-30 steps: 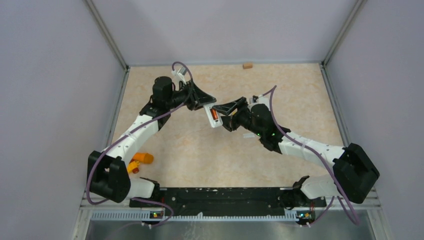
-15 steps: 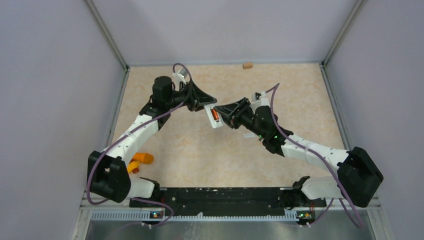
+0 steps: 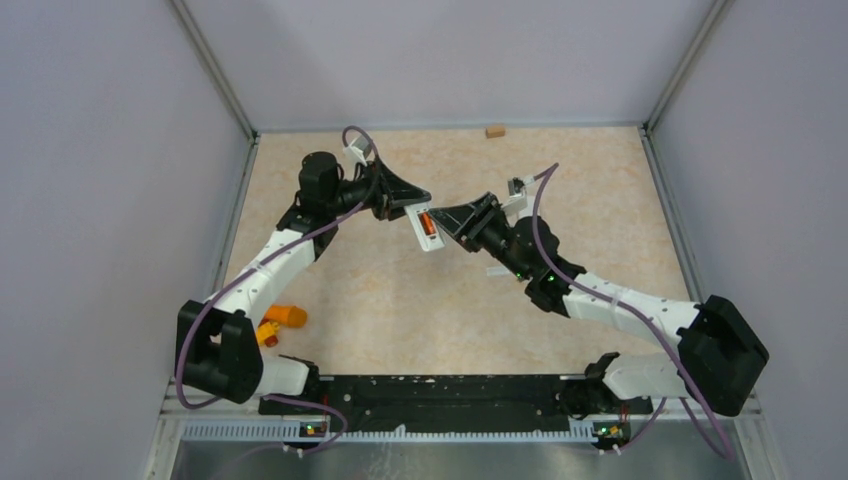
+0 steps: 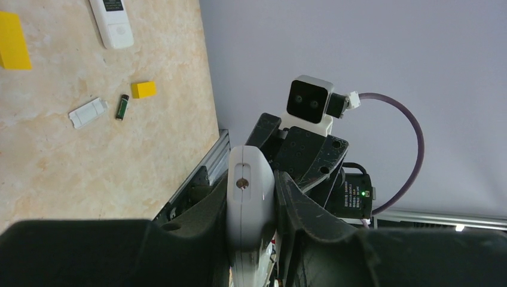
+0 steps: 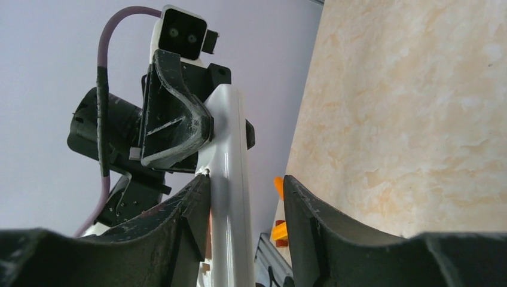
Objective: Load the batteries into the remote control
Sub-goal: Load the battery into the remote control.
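Note:
My left gripper is shut on the slim white remote control and holds it in the air above the table's middle; the left wrist view shows its end pinched between the fingers. An orange-and-black battery lies in the remote's recess. My right gripper is open and straddles the remote: its left finger rests against the recess side, where a sliver of orange shows, and its right finger stands apart. A dark battery lies on the table.
A white battery cover, two yellow blocks and a second white remote with buttons lie on the table. A larger orange cylinder lies near the left arm's base. A small brown block sits at the far edge.
My right gripper has risen slightly, its fingers still at the remote. My left gripper has kept its hold, shifting the remote only slightly.

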`<state>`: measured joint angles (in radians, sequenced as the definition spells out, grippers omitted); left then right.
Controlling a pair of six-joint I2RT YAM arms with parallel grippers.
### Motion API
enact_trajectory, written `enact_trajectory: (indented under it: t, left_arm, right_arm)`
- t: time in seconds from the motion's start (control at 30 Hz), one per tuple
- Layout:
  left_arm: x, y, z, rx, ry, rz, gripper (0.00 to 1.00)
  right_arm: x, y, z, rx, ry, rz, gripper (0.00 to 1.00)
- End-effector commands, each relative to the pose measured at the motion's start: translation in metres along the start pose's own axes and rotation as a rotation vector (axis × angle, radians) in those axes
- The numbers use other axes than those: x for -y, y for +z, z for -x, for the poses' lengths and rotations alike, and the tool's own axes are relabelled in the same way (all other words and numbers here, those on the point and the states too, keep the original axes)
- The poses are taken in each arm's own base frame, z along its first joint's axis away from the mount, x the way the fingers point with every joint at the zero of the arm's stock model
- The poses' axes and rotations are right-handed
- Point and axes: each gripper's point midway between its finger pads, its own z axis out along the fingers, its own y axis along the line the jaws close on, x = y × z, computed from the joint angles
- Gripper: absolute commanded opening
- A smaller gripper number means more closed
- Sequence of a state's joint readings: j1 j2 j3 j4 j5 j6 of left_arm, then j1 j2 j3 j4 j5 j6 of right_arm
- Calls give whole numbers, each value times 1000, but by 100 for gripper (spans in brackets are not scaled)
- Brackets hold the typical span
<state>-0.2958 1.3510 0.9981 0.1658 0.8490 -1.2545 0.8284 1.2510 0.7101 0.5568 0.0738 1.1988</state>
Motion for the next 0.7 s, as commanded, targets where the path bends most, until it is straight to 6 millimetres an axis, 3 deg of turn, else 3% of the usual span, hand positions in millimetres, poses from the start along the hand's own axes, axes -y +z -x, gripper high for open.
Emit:
enact_trajectory:
  t: [0.0,0.33,0.57,0.67]
  left_arm:
    - [27,-7,1,2,73,-93,0]
    - [9,-6,-1,-8,93,-42,0]
    - [4,-6,-4,-24,115,-31,0]
    - [4,-6,-6,-34,125,-33,0]
  right_arm:
    - [28,-5,-4,11,-85,-74,51]
    - [2,-11,8,41,-85,38,70]
    - [-26,-16,14,57,-94,184,75]
    - [-23,-13,14,53,-105,160,76]
